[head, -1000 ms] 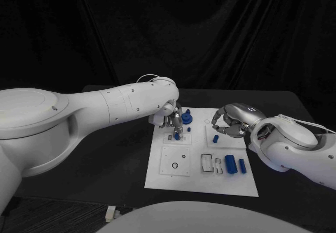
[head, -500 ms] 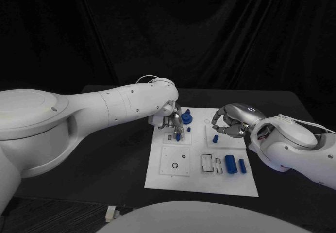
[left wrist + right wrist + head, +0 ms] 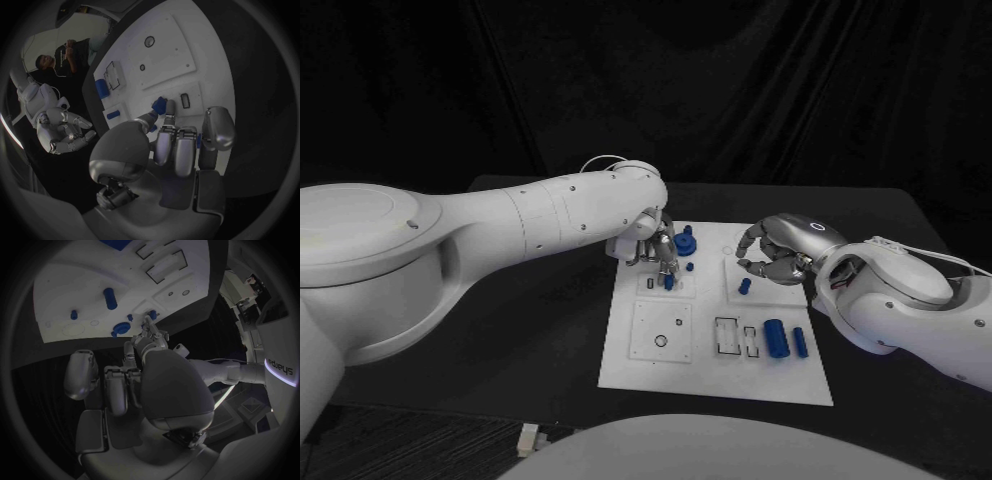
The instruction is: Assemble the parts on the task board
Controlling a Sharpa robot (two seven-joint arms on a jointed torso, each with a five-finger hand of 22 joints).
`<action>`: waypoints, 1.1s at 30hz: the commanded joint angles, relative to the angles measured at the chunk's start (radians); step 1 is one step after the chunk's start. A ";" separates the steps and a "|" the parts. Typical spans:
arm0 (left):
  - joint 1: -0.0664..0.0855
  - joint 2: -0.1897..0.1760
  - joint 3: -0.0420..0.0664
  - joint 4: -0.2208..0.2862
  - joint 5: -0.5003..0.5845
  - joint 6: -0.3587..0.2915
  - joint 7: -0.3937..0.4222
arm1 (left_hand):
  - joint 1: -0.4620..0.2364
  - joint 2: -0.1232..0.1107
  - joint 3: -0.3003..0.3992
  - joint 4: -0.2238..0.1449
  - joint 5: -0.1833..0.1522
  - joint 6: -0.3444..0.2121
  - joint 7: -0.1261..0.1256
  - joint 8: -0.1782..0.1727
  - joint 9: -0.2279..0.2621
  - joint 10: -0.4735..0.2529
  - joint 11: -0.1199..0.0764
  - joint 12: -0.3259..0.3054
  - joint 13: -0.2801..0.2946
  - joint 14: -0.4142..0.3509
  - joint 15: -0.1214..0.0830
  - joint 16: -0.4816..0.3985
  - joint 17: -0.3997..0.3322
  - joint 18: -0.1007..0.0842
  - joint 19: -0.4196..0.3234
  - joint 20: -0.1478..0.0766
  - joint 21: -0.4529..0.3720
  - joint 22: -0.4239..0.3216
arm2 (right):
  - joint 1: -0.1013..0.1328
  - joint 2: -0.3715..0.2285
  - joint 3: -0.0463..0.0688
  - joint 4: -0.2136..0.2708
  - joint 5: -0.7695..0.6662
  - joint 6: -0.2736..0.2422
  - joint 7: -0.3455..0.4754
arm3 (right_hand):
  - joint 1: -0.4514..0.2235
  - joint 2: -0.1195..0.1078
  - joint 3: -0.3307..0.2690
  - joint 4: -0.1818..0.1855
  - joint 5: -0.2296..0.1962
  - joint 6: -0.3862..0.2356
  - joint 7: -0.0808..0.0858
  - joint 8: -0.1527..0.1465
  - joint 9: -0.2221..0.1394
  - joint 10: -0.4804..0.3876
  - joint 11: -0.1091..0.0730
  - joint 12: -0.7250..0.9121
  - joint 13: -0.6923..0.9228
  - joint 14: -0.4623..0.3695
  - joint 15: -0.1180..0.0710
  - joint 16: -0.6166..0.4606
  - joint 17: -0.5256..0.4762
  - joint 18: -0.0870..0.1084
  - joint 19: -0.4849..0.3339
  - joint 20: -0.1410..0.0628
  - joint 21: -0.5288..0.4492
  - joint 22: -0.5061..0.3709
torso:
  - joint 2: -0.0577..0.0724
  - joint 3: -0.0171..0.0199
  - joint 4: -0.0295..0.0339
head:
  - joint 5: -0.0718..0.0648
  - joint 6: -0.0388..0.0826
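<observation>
Left robot hand [image 3: 656,252] is over the far-left part of the white task board [image 3: 678,370], fingers pointing down, tips closed around a small blue peg [image 3: 666,281] at a slot on the board; in the left wrist view the fingertips [image 3: 167,111] pinch that blue piece. A taller blue knob part [image 3: 685,241] stands on the board just beside this hand, on its right.

Right robot hand [image 3: 780,253] hovers over the far-right part of the board, fingers curled inward; nothing seen in it. A short blue peg [image 3: 744,286] stands on the board just below those fingers, not touched.

Two blue cylinders [image 3: 773,338] and [image 3: 799,342] lie near the board's right edge, nearer the robot, beside rectangular slots [image 3: 727,334]. Near left of the board is a white panel with round holes. Black tabletop [image 3: 545,330] surrounds the board.
</observation>
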 commanded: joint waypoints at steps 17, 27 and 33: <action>-0.003 -0.002 0.001 0.006 0.003 -0.001 0.013 | 0.007 -0.010 -0.013 -0.009 0.000 0.016 0.002 -0.015 0.008 0.020 -0.004 -0.014 0.133 0.092 -0.006 -0.015 0.237 -0.005 -0.004 -0.003 -0.022 0.141 | -0.003 0.000 0.000 -0.002 -0.004 0.010 -0.005 | -0.002 -0.007 0.007 0.000 -0.005 0.001 0.001 0.001 0.002 0.108 0.006 0.004 0.263 0.105 0.010 0.003 0.263 0.008 -0.010 -0.001 -0.007 0.155 | 0.000 -0.0003 -0.0002 | 0.005 0.000; -0.003 -0.005 0.001 0.008 0.003 -0.009 0.015 | -0.048 -0.018 -0.070 0.042 -0.046 0.028 0.004 -0.038 0.015 0.021 -0.001 -0.017 0.132 0.091 -0.004 -0.018 0.235 -0.005 -0.001 -0.002 -0.033 0.142 | -0.003 0.001 0.000 -0.002 -0.004 0.013 -0.007 | 0.000 -0.007 0.010 -0.002 -0.005 0.002 0.001 0.002 0.003 0.108 0.005 0.004 0.263 0.105 0.009 0.003 0.263 0.009 -0.011 -0.001 -0.010 0.154 | 0.000 0.0000 -0.0004 | 0.006 0.000; -0.003 -0.007 0.001 0.008 0.003 -0.009 0.015 | -0.076 -0.024 -0.106 0.070 -0.049 0.032 0.005 -0.049 0.020 0.021 -0.001 -0.018 0.133 0.091 -0.004 -0.019 0.235 -0.004 0.000 -0.001 -0.040 0.143 | -0.003 0.000 0.000 -0.003 -0.004 0.011 -0.007 | -0.006 -0.005 0.012 0.004 -0.008 0.005 0.001 0.004 0.004 0.108 0.005 0.004 0.263 0.105 0.009 0.003 0.263 0.008 -0.010 -0.001 -0.011 0.154 | 0.000 0.0002 -0.0004 | 0.007 0.000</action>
